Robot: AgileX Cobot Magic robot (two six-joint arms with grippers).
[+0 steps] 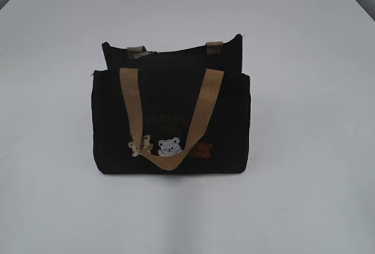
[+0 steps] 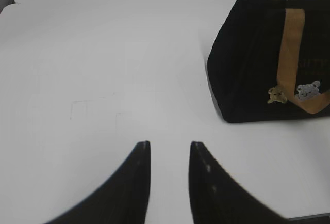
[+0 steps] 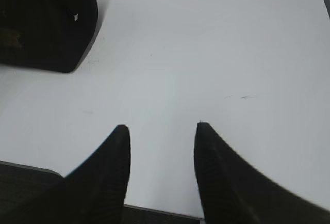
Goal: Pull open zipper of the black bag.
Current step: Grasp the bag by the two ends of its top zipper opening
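Two claws, left claw and right claw, hover apart and empty, well clear of the black bag standing upright mid-surface, zipper pull at top, reachable.

Two dark fingers of the right gripper stand apart over a white table, holding nothing. The black bag sits in the upper left corner, well apart.
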